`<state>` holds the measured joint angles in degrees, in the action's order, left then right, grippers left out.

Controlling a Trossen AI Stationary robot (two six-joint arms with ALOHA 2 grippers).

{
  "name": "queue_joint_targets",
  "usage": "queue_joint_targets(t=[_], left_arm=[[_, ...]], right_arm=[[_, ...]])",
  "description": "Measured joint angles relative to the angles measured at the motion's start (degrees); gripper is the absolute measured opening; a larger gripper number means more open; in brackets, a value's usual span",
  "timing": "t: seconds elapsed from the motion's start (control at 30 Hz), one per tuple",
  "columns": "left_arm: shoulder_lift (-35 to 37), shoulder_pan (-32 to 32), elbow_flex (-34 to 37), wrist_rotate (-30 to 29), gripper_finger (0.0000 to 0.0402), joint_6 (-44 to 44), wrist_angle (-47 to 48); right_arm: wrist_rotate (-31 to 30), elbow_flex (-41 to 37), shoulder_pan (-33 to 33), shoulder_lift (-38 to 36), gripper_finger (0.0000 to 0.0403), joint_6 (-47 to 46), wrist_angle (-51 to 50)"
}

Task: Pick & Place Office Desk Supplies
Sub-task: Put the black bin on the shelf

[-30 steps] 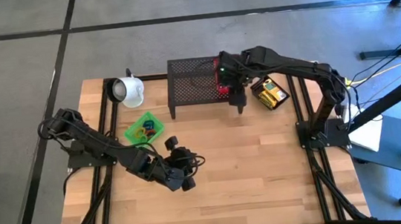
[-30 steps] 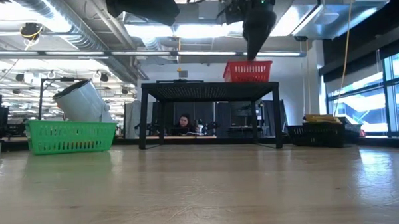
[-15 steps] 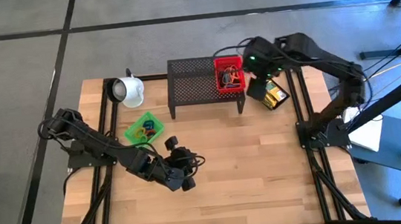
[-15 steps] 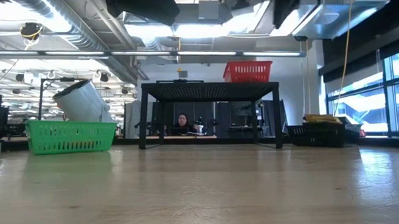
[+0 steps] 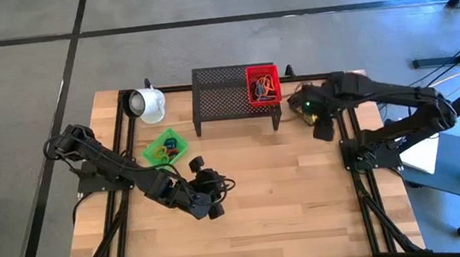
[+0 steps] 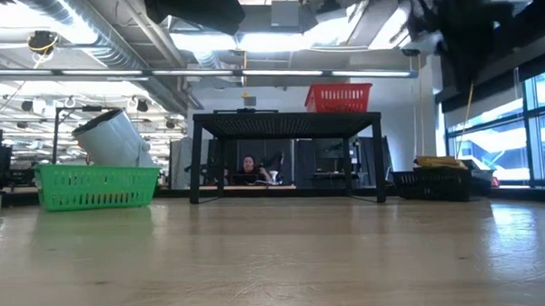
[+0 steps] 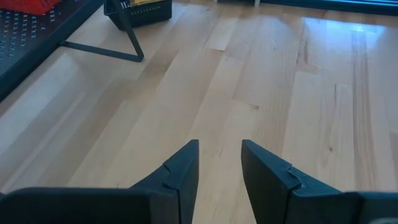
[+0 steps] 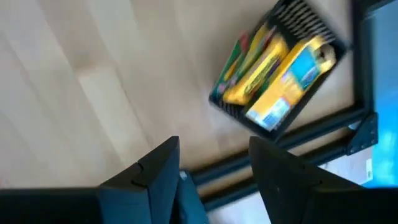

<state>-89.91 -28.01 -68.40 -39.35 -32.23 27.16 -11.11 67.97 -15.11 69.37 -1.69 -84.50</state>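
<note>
Pale wooden boards form the table [image 5: 263, 193], with a grey floor around it. Coloured loops [image 5: 264, 85] are seen piled in a red basket [image 5: 251, 88] on top of the black mesh shelf [image 5: 222, 95]; more loops lie in a green basket [image 5: 163, 146] on the table beside the shelf, near a tipped white mug [image 5: 150, 105]. Yellow boxes [image 8: 273, 81] are stood in a black tray [image 8: 292, 18] on the far side of the shelf from the green basket.

The right gripper [image 8: 214, 168] is held above the table just beside that tray, fingers parted and empty. The step is judged to be a reach for a yellow box. Next, the fingers would need to be lowered over one box. The left gripper [image 7: 219, 165] is parked high above the table, well away from the shelf, slightly parted and empty.
</note>
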Motion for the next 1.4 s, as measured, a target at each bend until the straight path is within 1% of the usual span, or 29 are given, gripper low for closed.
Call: queue_joint_targets(t=[0.17, 0.33, 0.4, 0.53, 0.7, 0.8, 0.97, 1.17, 1.4], left_arm=[[0.00, 0.00, 0.00, 0.00, 0.0114, 0.00, -0.01], [0.00, 0.00, 0.00, 0.00, 0.0114, 0.00, 0.02], [0.00, 0.00, 0.00, -0.01, 0.0114, 0.00, 0.00], [0.00, 0.00, 0.00, -0.02, 0.0114, 0.00, 0.00], [0.00, 0.00, 0.00, -0.02, 0.0114, 0.00, 0.02], [0.00, 0.00, 0.00, -0.13, 0.0114, 0.00, 0.01], [0.00, 0.00, 0.00, -1.16, 0.0114, 0.00, 0.00], [0.00, 0.00, 0.00, -1.25, 0.0114, 0.00, 0.01], [0.00, 0.00, 0.00, -1.70, 0.0114, 0.00, -0.01]], right_arm=[[-0.56, -9.41, 0.02, -0.08, 0.0192, 11.73, 3.15], [-8.15, -17.18, -0.19, 0.53, 0.0186, 22.51, 11.85], [-10.03, -19.57, -0.54, 0.82, 0.0185, 25.84, 14.65], [-10.53, -23.25, -1.52, 0.93, 0.0185, 28.27, 19.24], [-10.42, -26.56, -2.26, 0.95, 0.0185, 30.31, 19.93], [-10.66, -28.39, -2.45, 0.95, 0.0185, 31.36, 22.86], [-10.97, -30.68, -2.47, 0.95, 0.0185, 35.25, 29.15], [-11.19, -32.73, -2.65, 0.95, 0.0185, 37.32, 30.96], [-10.87, -34.93, -4.80, 0.95, 0.0185, 38.24, 34.70]])
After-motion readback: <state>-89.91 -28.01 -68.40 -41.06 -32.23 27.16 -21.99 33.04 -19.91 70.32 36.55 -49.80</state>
